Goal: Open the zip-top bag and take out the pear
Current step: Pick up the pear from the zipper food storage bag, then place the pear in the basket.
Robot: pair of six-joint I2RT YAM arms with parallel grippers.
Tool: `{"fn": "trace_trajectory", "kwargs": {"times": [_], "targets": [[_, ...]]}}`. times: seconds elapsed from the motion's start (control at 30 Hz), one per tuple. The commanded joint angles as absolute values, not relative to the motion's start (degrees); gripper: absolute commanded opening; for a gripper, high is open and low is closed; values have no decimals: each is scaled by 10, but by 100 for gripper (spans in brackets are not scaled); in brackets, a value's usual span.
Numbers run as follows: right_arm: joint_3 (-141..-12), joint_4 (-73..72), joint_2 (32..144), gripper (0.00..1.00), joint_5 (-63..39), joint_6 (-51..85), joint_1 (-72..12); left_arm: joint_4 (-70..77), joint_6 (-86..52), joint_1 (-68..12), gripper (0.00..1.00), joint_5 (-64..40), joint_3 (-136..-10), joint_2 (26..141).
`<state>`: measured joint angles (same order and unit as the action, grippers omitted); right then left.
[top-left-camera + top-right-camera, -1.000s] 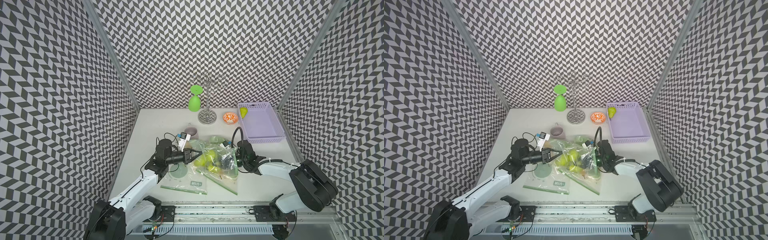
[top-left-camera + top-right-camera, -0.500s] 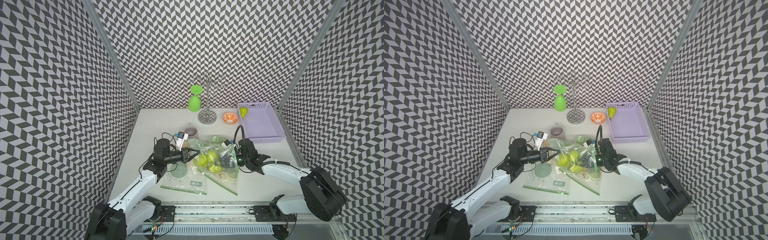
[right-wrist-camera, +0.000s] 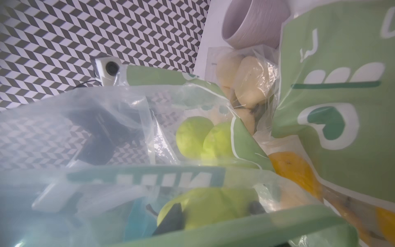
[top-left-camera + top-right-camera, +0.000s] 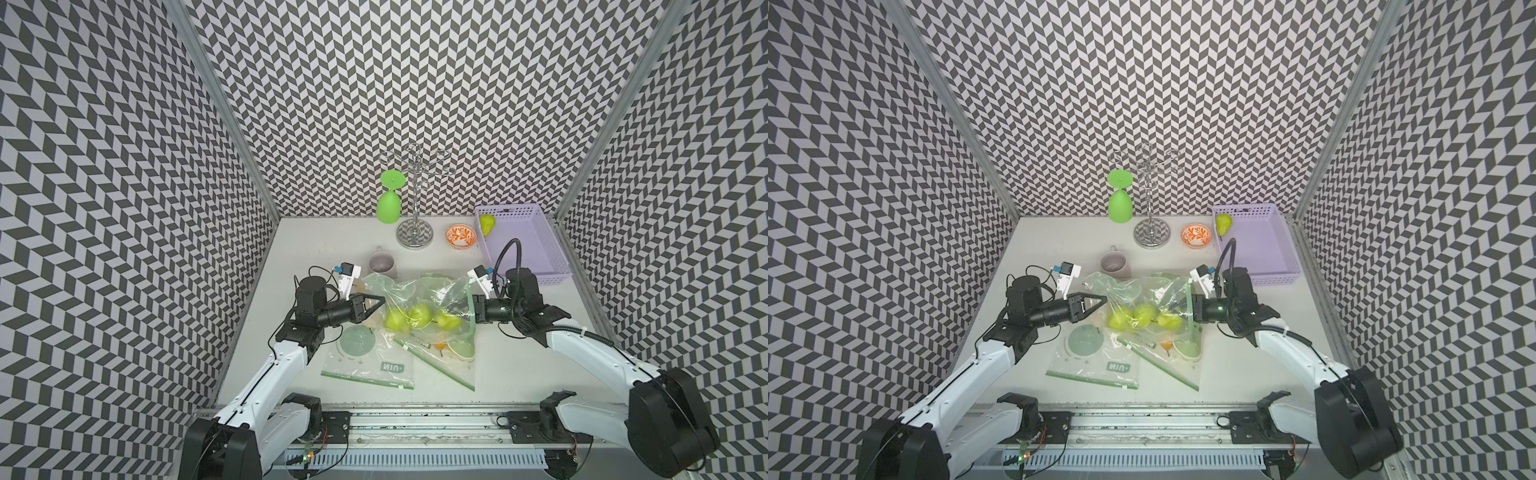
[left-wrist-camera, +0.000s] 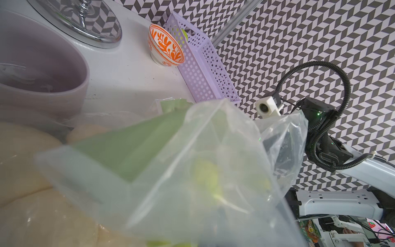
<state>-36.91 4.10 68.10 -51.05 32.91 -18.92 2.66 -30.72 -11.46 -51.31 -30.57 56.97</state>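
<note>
The jaws of the left gripper [image 4: 380, 301] are clenched on the left corner of the bag [image 4: 419, 293]; both top views show the tips meeting on the film. The jaws of the right gripper [image 4: 456, 311] stand apart inside the bag mouth, with one finger [image 3: 174, 216] on each side of the pear [image 3: 213, 207]. Whether they press the pear cannot be told.

The bag spans between the two grippers above the middle of the table [image 4: 519, 365]. Its mouth faces the right arm and is open. The green zip strip [image 4: 1189, 293] stands upright around the right gripper. The pear lies just inside the mouth. Two other pears [image 4: 419, 315] lie side by side in the same bag, nearer the left gripper.

Two flat bags [image 4: 368, 368] lie between the bag and the front edge, partly under it. The mug [image 4: 381, 266] stands just behind the bag. The stand [image 4: 414, 235], with an inverted green glass [image 4: 388, 208] hanging from it, and the bowl [image 4: 460, 237] stand along the back edge. The basket [image 4: 536, 245] occupies the back right corner. A further pear [image 4: 487, 224] lies in the basket's back left corner.
</note>
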Motion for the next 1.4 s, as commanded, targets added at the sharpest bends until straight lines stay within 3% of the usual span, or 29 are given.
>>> {"fn": "trace_trajectory", "kwargs": {"times": [0.0, 0.27, 0.37, 0.6, 0.83, 0.9, 1.03, 1.13, 1.27, 1.37], "targets": [[-388, 41, 653, 44, -517, 348, -157, 19, -294, -111, 0, -526, -320, 561], [-415, 31, 629, 43, -492, 401, -87, 20, -294, -107, 0, -531, -323, 563], [-448, 90, 635, 43, -462, 380, -55, 17, -293, -101, 0, -533, -323, 561], [-465, 104, 651, 43, -431, 366, 68, 13, -290, -80, 0, -549, -327, 563], [-508, 30, 752, 43, -294, 394, 103, 15, -290, -77, 0, -559, -337, 574], [-538, 20, 811, 46, -276, 398, 103, 16, -291, -77, 0, -562, -341, 574], [-634, 48, 936, 71, -264, 376, 98, 30, -302, -77, 0, -572, -340, 575], [-661, 29, 972, 84, -269, 372, 98, 33, -304, -77, 0, -575, -338, 577], [-659, 43, 944, 84, -337, 352, 88, 32, -304, -77, 0, -574, -334, 573], [-586, 48, 860, 74, -393, 341, 76, 35, -305, -78, 0, -573, -328, 572]]}}
